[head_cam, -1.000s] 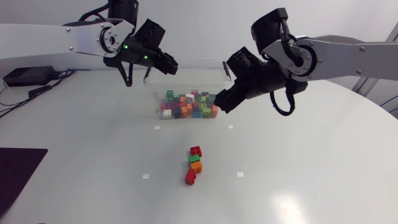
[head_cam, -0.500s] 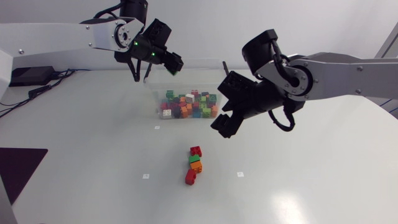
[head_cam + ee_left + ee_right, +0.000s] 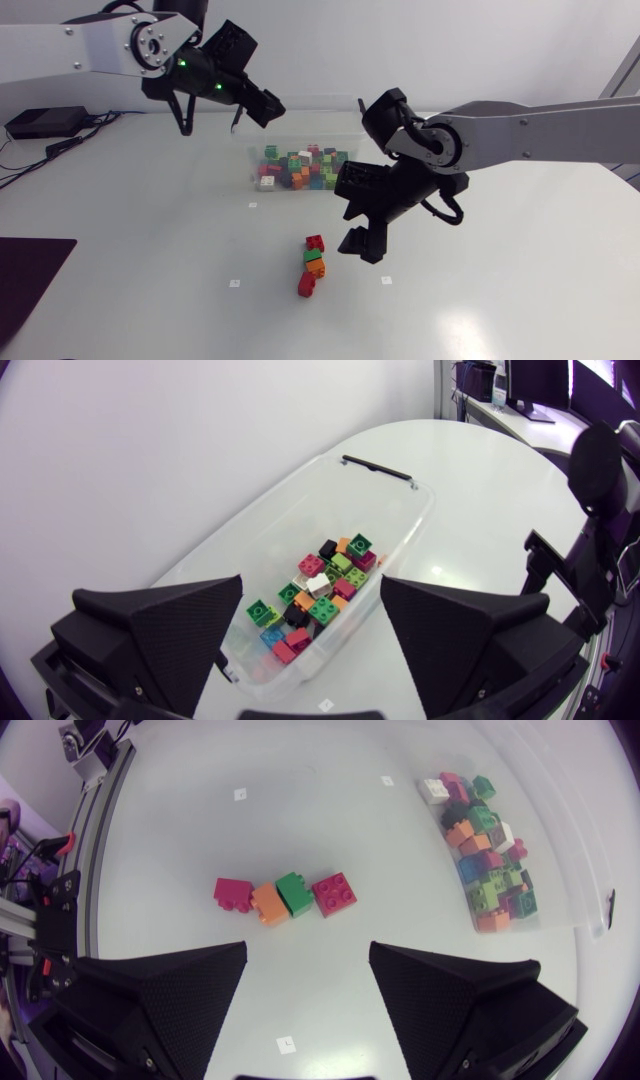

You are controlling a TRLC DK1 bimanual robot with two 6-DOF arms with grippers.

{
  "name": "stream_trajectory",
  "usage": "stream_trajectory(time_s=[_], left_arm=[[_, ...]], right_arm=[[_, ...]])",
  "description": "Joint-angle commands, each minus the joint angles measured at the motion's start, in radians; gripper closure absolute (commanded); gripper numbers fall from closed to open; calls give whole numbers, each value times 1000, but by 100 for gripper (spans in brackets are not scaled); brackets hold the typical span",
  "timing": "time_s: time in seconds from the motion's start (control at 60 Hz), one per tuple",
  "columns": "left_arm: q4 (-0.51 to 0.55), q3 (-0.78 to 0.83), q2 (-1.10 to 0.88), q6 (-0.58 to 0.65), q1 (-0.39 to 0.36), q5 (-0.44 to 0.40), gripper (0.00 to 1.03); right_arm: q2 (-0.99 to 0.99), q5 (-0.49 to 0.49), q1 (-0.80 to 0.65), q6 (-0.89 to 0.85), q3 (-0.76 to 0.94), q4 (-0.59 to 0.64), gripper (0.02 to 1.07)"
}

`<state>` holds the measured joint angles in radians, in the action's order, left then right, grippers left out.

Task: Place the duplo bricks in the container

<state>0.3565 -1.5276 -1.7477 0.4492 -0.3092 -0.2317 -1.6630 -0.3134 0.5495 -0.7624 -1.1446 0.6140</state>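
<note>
Right gripper (image 3: 362, 246) (jaws wide, empty) hangs just right of the four-brick row (image 3: 312, 264) at lower centre. Left gripper (image 3: 262, 104), also wide, is over the clear container (image 3: 335, 125). Risk: an off-centre descent scatters the touching bricks.

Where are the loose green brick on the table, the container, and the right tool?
green brick (image 3: 294, 893), right wrist view, on its studded top
container (image 3: 392, 508), left wrist view, on the bare floor at its far end
right tool (image 3: 307, 952), right wrist view, midway between its open fingertips
</note>
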Motion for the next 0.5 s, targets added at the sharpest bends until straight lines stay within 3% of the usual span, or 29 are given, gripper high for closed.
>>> stream_trajectory(time_s=[0.0, 0.317, 0.483], left_arm=[[29, 101, 77, 66, 10, -8, 5], [42, 423, 261, 246, 10, -6, 5], [36, 523, 287, 281, 10, -8, 5]], right_arm=[[-27, -3, 23, -77, -50, 29, 18], [-138, 27, 69, -110, -127, 72, 18], [-167, 37, 95, -158, -136, 110, 18]])
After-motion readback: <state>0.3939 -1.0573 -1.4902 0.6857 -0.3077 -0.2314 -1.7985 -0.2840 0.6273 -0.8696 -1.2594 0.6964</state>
